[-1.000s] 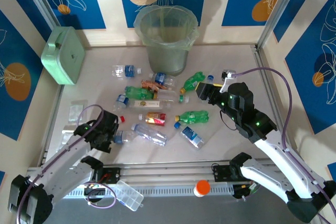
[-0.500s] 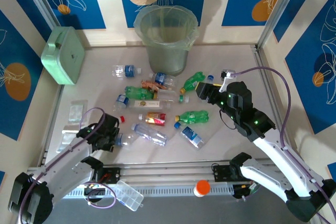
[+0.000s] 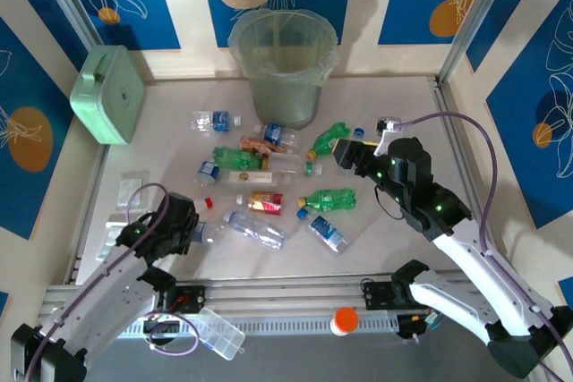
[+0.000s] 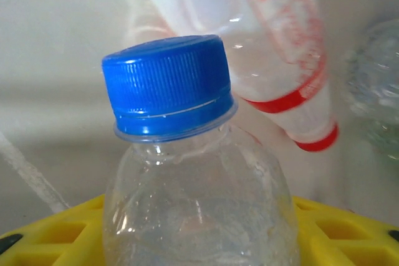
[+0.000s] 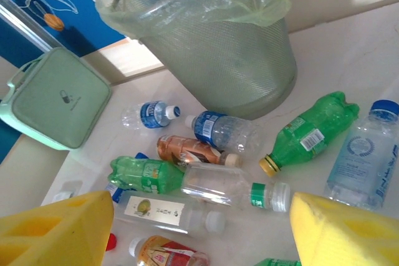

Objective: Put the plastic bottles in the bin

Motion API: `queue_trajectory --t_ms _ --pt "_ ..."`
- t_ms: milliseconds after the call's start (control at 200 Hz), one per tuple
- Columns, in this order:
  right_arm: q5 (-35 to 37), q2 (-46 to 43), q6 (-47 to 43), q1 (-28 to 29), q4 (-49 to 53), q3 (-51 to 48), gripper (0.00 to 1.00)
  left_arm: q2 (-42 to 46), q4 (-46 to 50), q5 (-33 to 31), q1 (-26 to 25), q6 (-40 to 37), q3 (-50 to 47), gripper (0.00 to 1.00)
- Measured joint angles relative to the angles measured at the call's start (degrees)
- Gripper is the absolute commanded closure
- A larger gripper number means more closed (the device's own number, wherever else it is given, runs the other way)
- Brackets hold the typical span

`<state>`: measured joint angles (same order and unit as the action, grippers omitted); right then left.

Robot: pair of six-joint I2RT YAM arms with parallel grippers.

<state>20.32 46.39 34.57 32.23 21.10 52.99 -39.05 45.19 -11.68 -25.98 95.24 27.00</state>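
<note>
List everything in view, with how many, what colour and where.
bin: one, translucent grey-green, clear liner, far middle of table.
plastic bottles: about a dozen, clear, green, orange-brown, scattered before the bin.
blue-capped bottle: one of them, clear, between the fingers of the left gripper.
box: one, mint green, far left by the wall.
jar: one, orange cap, near edge.
compartment case: one, clear, near edge, left of the jar.
plastic packets: a couple, clear, table's left side.
left gripper: one, black, yellow fingers, part open around the blue-capped bottle.
right gripper: one, black, yellow fingers, open, above the right-hand bottles.
</note>
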Motion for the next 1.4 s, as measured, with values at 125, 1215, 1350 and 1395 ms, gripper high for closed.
queue_trajectory --t_ms 125,1215,1350,1395 --pt "-3.3 1.0 -0.8 1.0 -0.4 2.1 0.23 0.0 1.7 -0.6 0.0 -7.9 6.7 0.45" --pt "-58.4 26.8 -4.5 17.7 -17.3 14.9 0.09 2.4 -59.2 50.3 -0.5 -44.8 11.8 0.46" --pt "-59.2 28.2 -2.0 18.0 -19.7 15.4 0.16 3.0 -59.1 50.5 -0.5 -45.3 12.1 0.47" --pt "-59.3 28.7 -1.2 18.1 -20.5 15.4 0.17 3.2 -59.0 50.5 -0.5 -45.7 12.1 0.46"
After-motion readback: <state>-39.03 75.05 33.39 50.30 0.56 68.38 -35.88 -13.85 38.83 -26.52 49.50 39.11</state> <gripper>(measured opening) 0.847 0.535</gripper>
